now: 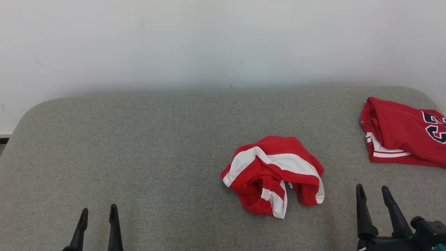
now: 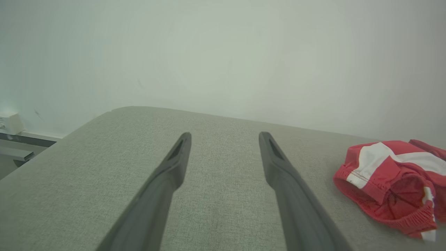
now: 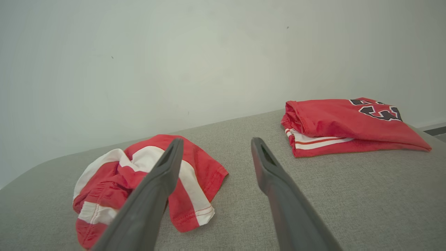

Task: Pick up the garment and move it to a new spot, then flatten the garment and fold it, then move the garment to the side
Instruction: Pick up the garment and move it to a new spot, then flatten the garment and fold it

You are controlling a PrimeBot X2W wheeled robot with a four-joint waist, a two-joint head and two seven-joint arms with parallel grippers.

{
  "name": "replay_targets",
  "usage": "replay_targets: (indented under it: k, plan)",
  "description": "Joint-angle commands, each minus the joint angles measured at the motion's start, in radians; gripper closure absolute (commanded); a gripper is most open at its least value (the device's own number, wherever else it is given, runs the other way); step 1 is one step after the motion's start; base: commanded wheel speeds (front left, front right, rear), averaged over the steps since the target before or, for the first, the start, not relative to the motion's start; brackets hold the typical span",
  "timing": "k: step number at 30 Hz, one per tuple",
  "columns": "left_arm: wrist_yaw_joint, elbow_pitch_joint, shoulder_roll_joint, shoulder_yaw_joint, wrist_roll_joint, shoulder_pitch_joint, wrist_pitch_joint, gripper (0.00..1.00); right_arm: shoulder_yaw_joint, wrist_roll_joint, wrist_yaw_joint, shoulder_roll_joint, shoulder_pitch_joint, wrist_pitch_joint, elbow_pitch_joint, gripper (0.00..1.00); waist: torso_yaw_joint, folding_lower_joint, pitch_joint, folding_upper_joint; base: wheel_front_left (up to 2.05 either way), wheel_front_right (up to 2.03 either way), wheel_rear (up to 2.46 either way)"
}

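A crumpled red garment with white stripes (image 1: 273, 174) lies in a heap on the grey padded table (image 1: 139, 150), right of centre. It also shows at the right of the left wrist view as the garment (image 2: 390, 184), and at the lower left of the right wrist view as the garment (image 3: 146, 181). My left gripper (image 1: 98, 213) hovers open at the lower left, far from the heap. My right gripper (image 1: 373, 193) stands open at the lower right, a short way right of the heap. Nothing is between either pair of fingers.
A folded red jersey with dark numbers (image 1: 404, 134) rests at the table's far right edge, also seen as the jersey (image 3: 348, 125). A pale wall (image 1: 223, 42) runs behind the table. The table's corners are rounded.
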Motion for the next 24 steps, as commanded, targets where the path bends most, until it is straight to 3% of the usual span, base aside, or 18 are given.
replay_targets:
  k: [1, 19, 24]
  plan:
    - [-0.009, 0.006, -0.008, 0.01, 0.015, 0.016, -0.003, 0.0, -0.002, 0.005, -0.003, 0.0, 0.011, 0.003, -0.005, 0.0, -0.001, 0.0, 0.0, 0.0, 0.0, 0.0, 0.0]
    - [-0.061, 0.045, -0.054, 0.065, 0.059, 0.009, -0.003, 0.0, 0.004, -0.002, -0.003, 0.009, 0.014, 0.017, -0.015, 0.0, 0.003, 0.0, -0.003, 0.0, 0.0, 0.0, 0.0]
    - [-0.084, 0.06, -0.067, 0.028, 0.066, -0.021, -0.003, 0.0, 0.009, 0.0, -0.003, 0.007, 0.003, 0.02, -0.014, 0.0, -0.006, 0.0, 0.002, 0.0, 0.0, 0.0, 0.0]
